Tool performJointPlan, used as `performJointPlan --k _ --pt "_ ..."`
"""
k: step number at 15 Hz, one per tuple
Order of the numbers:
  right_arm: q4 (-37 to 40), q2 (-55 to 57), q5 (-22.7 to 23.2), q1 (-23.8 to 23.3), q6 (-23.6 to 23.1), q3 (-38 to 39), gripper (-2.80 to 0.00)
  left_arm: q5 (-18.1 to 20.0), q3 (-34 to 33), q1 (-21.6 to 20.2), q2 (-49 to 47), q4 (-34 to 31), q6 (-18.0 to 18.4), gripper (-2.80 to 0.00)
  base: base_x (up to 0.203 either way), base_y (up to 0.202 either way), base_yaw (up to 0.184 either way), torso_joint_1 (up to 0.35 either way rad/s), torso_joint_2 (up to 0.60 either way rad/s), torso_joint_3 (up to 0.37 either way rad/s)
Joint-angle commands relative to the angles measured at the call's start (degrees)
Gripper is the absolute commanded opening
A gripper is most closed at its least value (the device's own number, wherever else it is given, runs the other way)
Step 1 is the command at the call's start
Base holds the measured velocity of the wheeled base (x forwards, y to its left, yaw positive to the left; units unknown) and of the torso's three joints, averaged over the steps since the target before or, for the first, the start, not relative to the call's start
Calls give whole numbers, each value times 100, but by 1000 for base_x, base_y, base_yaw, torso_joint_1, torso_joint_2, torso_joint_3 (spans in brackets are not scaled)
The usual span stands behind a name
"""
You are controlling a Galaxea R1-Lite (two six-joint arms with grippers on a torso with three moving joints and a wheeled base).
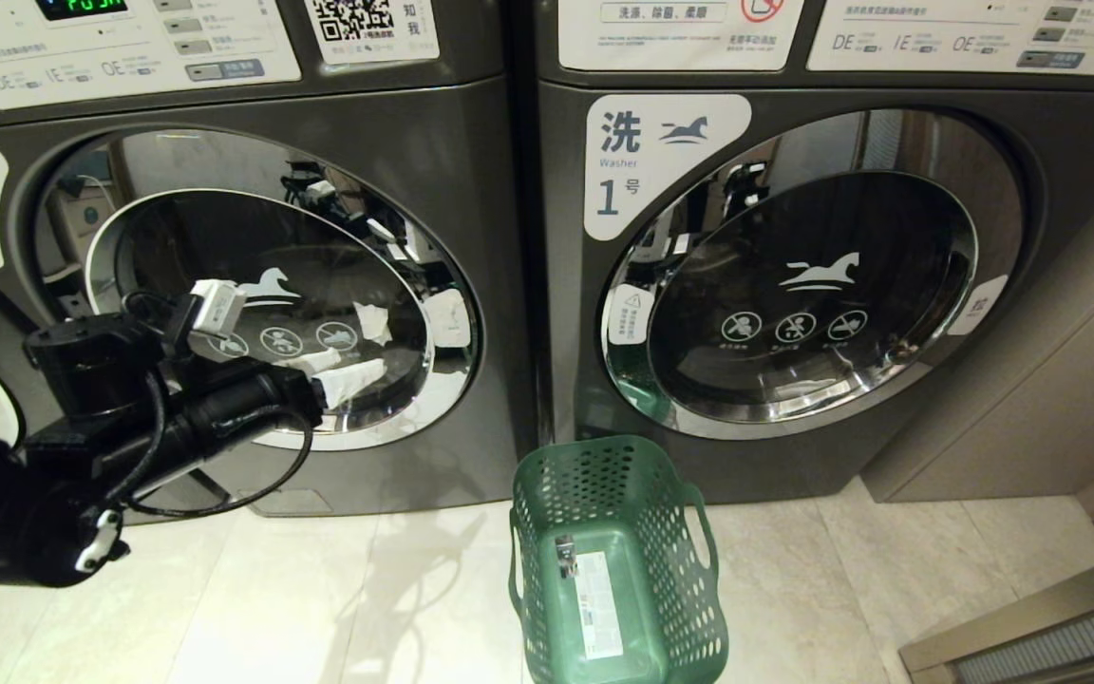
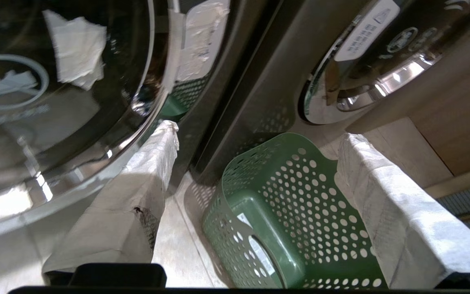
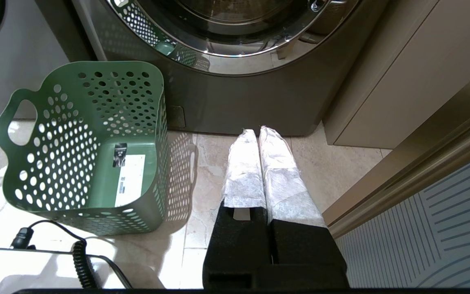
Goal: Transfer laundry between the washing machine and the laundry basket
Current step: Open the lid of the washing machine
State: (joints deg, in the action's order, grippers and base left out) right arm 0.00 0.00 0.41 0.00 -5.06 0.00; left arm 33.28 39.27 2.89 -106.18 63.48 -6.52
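Left gripper, jaws spread and empty, hovers at the closed door of the washing machine, left of frame. Basket sits bottom centre, empty; no laundry visible. Right gripper clenched, idle. Best approach: hook the door's edge squarely, pull gently.

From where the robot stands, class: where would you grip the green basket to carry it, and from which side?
Grip a loop handle at the top rim of the basket, coming from above. The basket stands upright and empty on the floor, so the handles' cut-outs lie open from overhead, and the rim bar looks thin enough for the jaws.
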Motion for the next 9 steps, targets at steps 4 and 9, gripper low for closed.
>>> performJointPlan --k 4,9 --pt "0 9 2 0 -4 0 -280 758 133 -13 -1002 830 772 0 0 0 0 0 0 0" --pt "0 9 2 0 -4 0 -280 726 634 8 -1413 930 1763 0 0 0 0 0 0 0"
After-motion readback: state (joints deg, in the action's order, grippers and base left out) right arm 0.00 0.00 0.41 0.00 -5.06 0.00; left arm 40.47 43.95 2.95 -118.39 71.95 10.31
